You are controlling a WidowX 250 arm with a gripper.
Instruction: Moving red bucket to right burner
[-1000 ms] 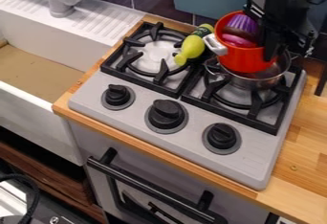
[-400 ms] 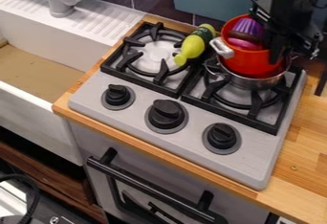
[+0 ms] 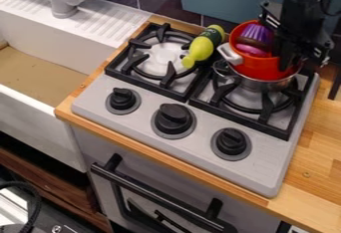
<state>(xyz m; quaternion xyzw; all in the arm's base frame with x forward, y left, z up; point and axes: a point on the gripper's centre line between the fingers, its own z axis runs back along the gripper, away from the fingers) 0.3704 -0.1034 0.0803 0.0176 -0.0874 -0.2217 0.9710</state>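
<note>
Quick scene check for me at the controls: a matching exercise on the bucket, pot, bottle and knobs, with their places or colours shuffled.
Things:
1. Bucket
2. Pot
3. Bottle
4. Knobs

Places or colours:
A. Yellow-green, left of the bucket
B. Black, in front of the burners
C. Red, with purple things inside
D. Metal, at the right burner, beneath the bucket

Pairs: 1-C, 2-D, 3-A, 4-B

Glossy red bucket [image 3: 256, 66], shiny metal pan [image 3: 265, 84], smooth wood counter [image 3: 307, 177].

Bright, soft light covers the stove [image 3: 264, 162] (pale glints on the pot [image 3: 261, 85]), shadow below the sink [image 3: 40, 127].
</note>
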